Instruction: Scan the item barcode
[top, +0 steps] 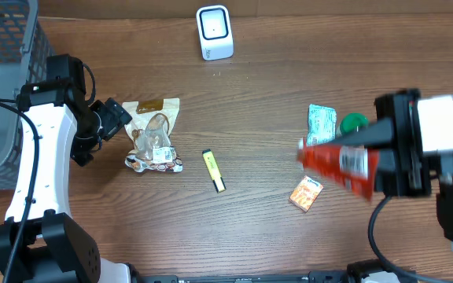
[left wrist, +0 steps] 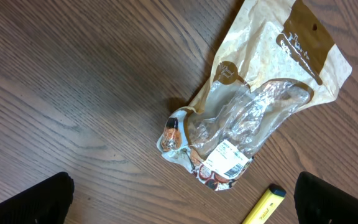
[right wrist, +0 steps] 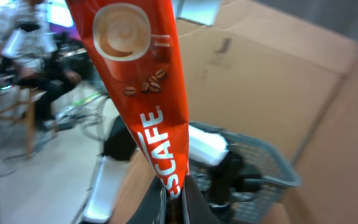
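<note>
Right gripper (right wrist: pixel 174 202) is clamped on one end of the red coffee pouch (top: pixel 338 163). It holds the pouch raised off the table at about 3 o'clock in the overhead view, probably to free its printed faces for turning toward a reader. Just off the pouch at 7 o'clock lies a small orange packet (top: pixel 306 193), with a green packet (top: pixel 321 123) at the pouch's 11. The white scanner (top: pixel 214 31) stands well apart at the table's 12 o'clock. Farthest, near 9 o'clock, the left gripper (left wrist: pixel 188 200) hangs spread wide over a clear snack bag (left wrist: pixel 253 106), grasping nothing.

Red Nescafe packet (top: pixel 329 163) gripped aloft, tilted; white scanner (top: pixel 214 31) on table, well apart.
</note>
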Tool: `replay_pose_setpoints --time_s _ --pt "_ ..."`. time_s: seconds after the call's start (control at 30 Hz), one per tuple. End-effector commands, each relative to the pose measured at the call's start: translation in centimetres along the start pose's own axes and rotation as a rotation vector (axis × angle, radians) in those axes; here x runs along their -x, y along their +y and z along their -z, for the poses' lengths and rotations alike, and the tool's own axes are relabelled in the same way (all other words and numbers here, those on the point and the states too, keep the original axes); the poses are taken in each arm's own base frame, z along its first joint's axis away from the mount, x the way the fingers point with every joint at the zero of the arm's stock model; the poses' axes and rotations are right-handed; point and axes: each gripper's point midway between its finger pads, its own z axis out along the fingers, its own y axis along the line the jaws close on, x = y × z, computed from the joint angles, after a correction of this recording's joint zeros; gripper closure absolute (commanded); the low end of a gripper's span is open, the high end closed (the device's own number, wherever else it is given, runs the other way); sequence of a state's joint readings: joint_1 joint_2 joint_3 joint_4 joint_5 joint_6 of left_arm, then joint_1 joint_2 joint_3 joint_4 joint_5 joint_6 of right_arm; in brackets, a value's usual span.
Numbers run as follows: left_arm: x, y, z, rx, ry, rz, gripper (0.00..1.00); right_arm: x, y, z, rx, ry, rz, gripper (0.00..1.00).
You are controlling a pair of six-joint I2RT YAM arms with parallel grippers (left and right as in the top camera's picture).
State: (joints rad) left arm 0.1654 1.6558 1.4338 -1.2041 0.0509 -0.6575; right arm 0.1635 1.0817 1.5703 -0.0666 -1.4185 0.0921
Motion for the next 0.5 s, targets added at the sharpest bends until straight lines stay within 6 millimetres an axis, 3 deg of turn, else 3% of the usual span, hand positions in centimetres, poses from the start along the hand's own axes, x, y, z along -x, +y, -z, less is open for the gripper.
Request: replay_pose_setpoints --time_s 0.0,0.13,0.47 --pt "0.4 0.1 0.0 0.007 -0.008 -0.003 0.0 1.2 -3.8 0.4 -0.207 -0.06 -0.093 0.96" --pt "0.4 0.1 0.0 0.007 -0.008 -0.003 0.0 2.4 -6.5 1.0 -0.326 -0.125 -0.064 0.96" --pt "0.4 0.1 0.0 0.007 -0.008 -0.003 0.0 2.1 -8.2 0.8 -0.321 -0.144 -0.001 0.96"
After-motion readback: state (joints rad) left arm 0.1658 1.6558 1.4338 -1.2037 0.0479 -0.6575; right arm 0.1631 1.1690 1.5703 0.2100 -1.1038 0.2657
